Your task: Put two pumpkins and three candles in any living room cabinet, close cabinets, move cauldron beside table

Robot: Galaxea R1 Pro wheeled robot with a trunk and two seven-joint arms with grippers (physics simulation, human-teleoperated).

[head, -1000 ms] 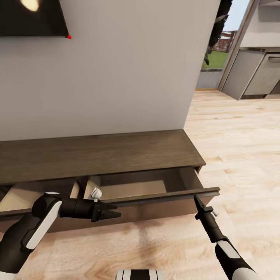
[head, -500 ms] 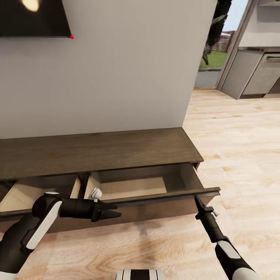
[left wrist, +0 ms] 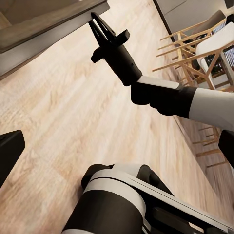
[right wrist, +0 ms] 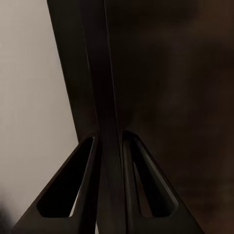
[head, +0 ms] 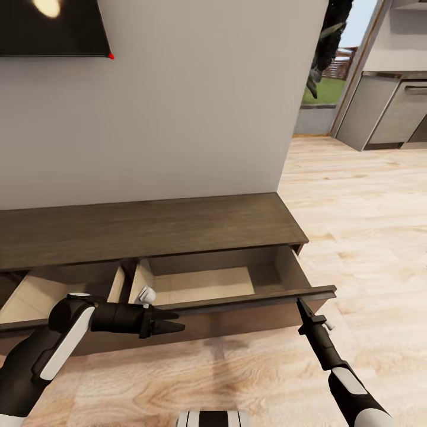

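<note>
Low in the frame, the black right gripper (head: 300, 304) is pinching the thin front panel of the pulled-out right drawer (head: 249, 301), fingers pressed together on its edge. At lower left, the left gripper (head: 175, 321) is hovering before the drawers, fingers wide open. Beyond, the long dark-brown wooden cabinet (head: 142, 228) is sitting mid-frame against the grey wall (head: 190, 101), pale interior showing.

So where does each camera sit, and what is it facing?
Head view: high, looking down at the cabinet with its open drawer; both arms show, left gripper and right gripper.
Left wrist view: looks over the floor toward the right gripper.
Right wrist view: close behind its shut fingers.
Shared: the right gripper.
</note>
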